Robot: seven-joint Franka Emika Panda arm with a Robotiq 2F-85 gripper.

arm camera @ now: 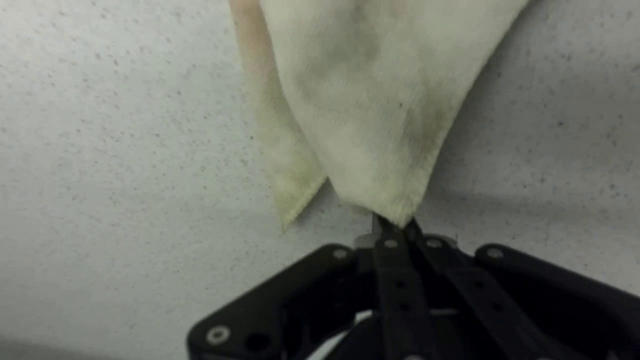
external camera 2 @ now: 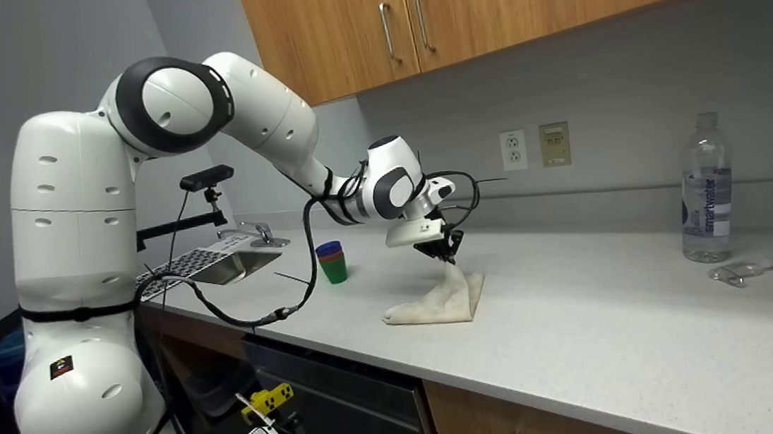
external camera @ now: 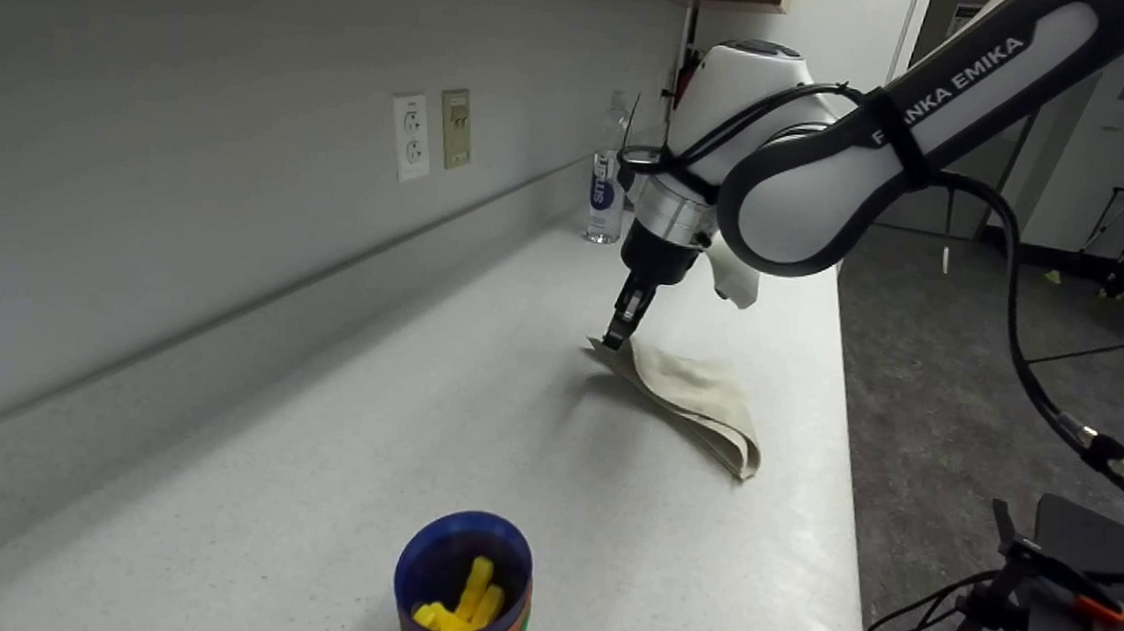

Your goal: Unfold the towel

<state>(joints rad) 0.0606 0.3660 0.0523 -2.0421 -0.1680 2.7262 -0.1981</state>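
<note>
Towel (external camera: 701,392): folded on countertop (external camera: 307,496).
Gripper (arm camera: 397,229): pinching its raised corner.
Towel from gripper: near-right in an exterior view, long axis likewise.
Unfolding carry: probably right, over the towel.

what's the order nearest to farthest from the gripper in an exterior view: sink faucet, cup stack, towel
From the gripper, in an exterior view:
1. Towel: held by its raised end, the rest below.
2. Cup stack: off to picture left.
3. Sink faucet: farther out, also picture left.
</note>
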